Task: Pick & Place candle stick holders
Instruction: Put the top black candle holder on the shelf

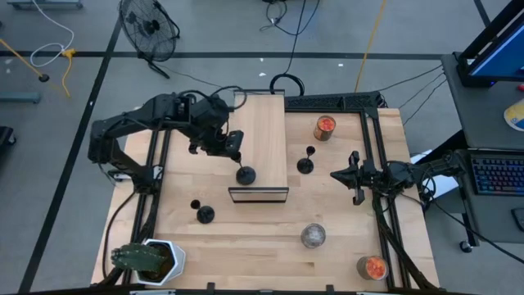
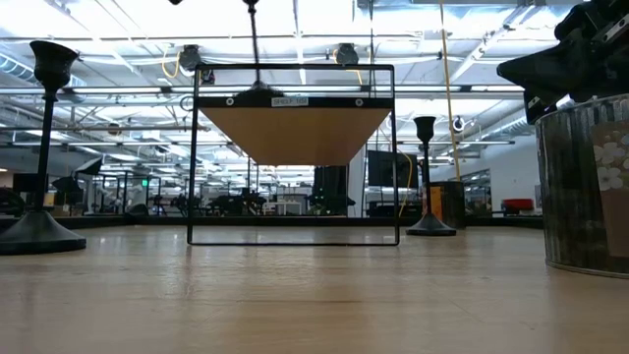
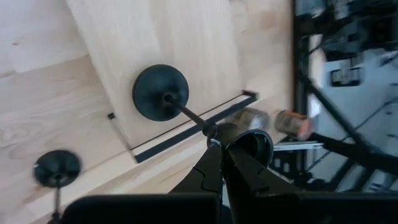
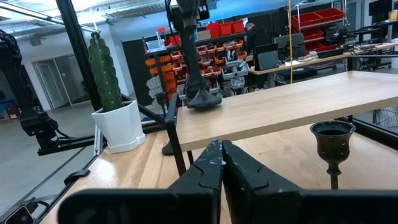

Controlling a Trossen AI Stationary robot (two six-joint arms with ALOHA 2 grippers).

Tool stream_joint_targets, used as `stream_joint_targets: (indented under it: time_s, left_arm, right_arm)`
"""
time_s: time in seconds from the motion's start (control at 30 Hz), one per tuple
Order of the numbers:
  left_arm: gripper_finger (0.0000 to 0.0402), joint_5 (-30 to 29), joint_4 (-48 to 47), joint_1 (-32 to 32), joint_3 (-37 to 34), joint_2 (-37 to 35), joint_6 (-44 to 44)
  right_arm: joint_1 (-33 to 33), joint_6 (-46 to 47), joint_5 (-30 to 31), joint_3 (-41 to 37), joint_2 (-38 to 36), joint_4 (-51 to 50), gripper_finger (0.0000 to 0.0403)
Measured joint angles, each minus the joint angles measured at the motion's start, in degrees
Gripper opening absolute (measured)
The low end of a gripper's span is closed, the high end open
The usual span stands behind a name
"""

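Note:
One black candle stick holder (image 3: 160,92) stands on the raised wooden platform (image 1: 260,123) near its near left corner, and my left gripper (image 1: 235,154) is shut on its upper stem. A second holder (image 1: 205,215) stands on its round base on the table, left of the platform. A third (image 1: 304,164) stands on the table to the platform's right. My right gripper (image 1: 336,174) hovers shut and empty near the table's right edge, pointing at that third holder (image 4: 333,140). My left gripper pinches the top of the holder's thin stem (image 3: 210,129), just under its cup (image 3: 252,146), between the two fingers. The fingers come slanting down from the table's left and far side. The holder's base (image 4: 202,99) appears to sit on the platform top, stem leaning toward the gripper.
Two glass jars with orange contents stand at the far right (image 1: 325,127) and near right (image 1: 372,267). A silvery jar (image 1: 313,236) is near the front. A cactus in a white pot (image 1: 147,258) fills the near left corner.

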Motion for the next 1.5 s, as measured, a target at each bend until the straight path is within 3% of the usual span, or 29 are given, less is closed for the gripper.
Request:
stream_joint_targets:
  time_s: [0.53, 1.07, 1.5]
  left_arm:
    - [0.0017, 0.1, 0.9, 0.0, 0.1, 0.5, 0.1]
    - [0.0077, 0.1, 2.9, 0.4, 0.1, 0.4, 0.0]
    - [0.0079, 2.6, 4.9, -1.4, 0.1, -5.1, -1.6]
  right_arm:
    - [0.0, 0.0, 0.0, 0.0, 0.0, 0.0, 0.0000]
    - [0.0, 0.0, 0.0, 0.0, 0.0, 0.0, 0.0000]
    - [0.0, 0.5, -0.2, 0.0, 0.0, 0.0, 0.0000]
